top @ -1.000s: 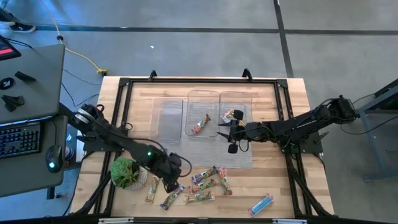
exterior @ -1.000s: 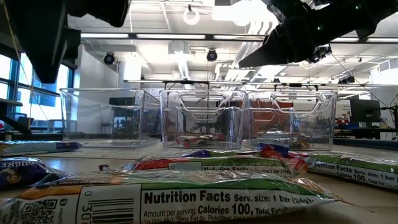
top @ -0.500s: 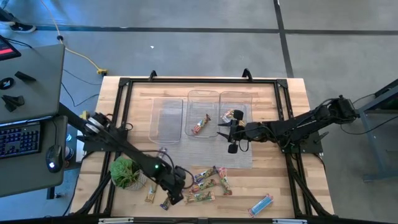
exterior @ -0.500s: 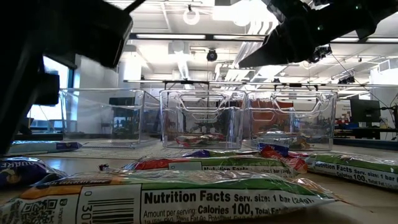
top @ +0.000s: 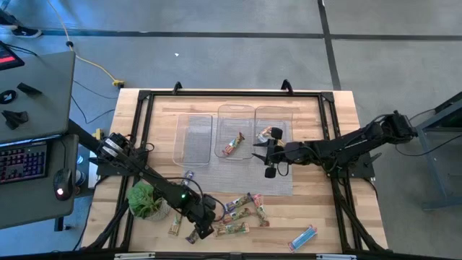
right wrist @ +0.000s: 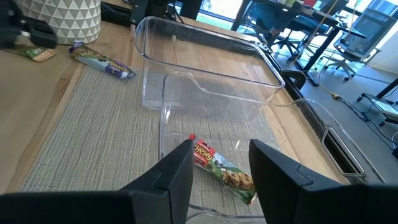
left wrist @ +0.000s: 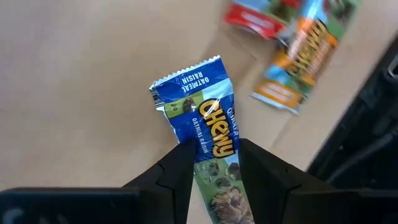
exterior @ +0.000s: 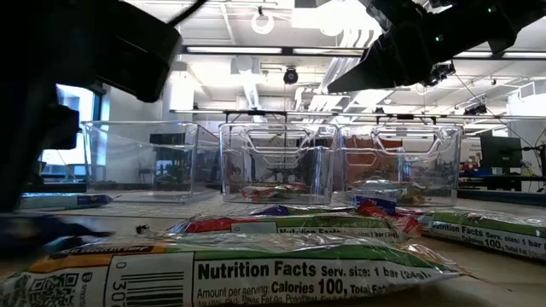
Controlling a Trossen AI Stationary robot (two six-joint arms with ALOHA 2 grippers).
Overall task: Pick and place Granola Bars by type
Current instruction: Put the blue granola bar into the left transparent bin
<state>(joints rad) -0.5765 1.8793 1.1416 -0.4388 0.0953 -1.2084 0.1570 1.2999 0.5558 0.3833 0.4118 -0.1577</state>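
A blue granola bar (left wrist: 198, 106) lies flat on the wooden table near its front edge. My left gripper (left wrist: 211, 154) points down over the bar's near half, open, with one finger on each long side of it; in the high view it (top: 202, 228) covers most of the bar. More granola bars (top: 242, 213) lie in a loose cluster to its right. One red bar (right wrist: 217, 163) lies in the middle clear tray (top: 236, 131), another bar (top: 271, 133) in the right tray. My right gripper (right wrist: 221, 152) hangs open above the trays' near ends.
A potted plant (top: 144, 201) stands just left of my left arm. An empty clear tray (top: 193, 137) is at the far left of the row, on a grey mat. A purple bar (top: 189, 175) and a blue-red bar (top: 303, 236) lie apart.
My left gripper has gone down and toward the table's near edge, onto the blue bar, which now sits between its fingers. In the low view its dark bulk now hides the bar at the left. The bar has not moved.
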